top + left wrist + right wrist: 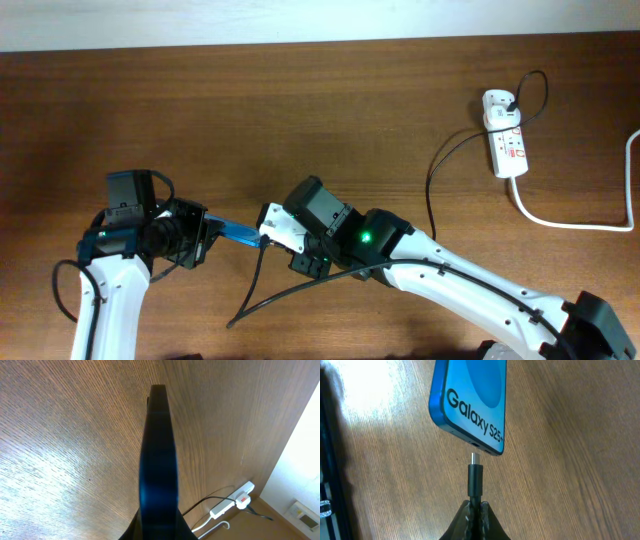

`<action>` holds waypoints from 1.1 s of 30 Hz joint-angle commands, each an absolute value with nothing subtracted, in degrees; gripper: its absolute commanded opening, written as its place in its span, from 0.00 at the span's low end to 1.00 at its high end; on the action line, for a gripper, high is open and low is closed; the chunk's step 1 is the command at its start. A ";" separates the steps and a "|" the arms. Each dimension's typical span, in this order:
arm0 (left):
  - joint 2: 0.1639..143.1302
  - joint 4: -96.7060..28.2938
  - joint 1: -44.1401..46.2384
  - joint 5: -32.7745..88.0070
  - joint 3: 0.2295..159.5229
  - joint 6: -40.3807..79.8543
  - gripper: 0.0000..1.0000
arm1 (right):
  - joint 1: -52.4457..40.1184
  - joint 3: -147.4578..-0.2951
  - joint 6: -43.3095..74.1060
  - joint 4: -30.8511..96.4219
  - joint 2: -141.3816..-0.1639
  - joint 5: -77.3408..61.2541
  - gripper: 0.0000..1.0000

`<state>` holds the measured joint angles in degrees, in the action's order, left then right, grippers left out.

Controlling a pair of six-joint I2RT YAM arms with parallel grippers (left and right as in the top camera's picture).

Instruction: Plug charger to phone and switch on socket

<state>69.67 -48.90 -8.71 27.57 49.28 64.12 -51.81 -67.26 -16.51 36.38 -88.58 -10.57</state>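
The left gripper [203, 240] pinches the phone [470, 400] by one end and holds it turned on edge, near and left of centre over the table [300, 120]. The right gripper [475, 512] is clamped on the charger [475, 476], whose metal tip is just short of the phone's port and not touching it. The socket [506, 135] lies far right, with the black cable running to it.

Glossy blue phone [470, 400], grained matt wooden table [570, 460].
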 commanded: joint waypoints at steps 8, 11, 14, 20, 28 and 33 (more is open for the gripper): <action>69.43 -48.97 -8.91 28.08 49.50 63.33 0.00 | -52.12 -66.98 -15.99 35.00 -88.62 -12.29 0.04; 69.43 -48.97 -8.91 28.23 49.50 63.33 0.00 | -52.12 -66.98 -15.99 34.65 -88.62 -12.27 0.04; 69.43 -48.99 -8.91 28.27 49.50 63.33 0.00 | -52.12 -66.98 -15.99 34.17 -89.34 -12.27 0.04; 69.43 -49.21 -8.91 28.27 49.50 63.33 0.00 | -52.12 -66.98 -15.99 33.56 -92.12 -13.34 0.04; 69.43 -49.21 -8.91 28.27 49.50 59.86 0.00 | -52.12 -66.98 -15.97 28.21 -92.09 -17.23 0.04; 69.43 -49.12 -5.89 28.23 49.50 59.94 0.00 | -52.27 -66.98 -14.39 24.56 -92.09 -17.67 0.04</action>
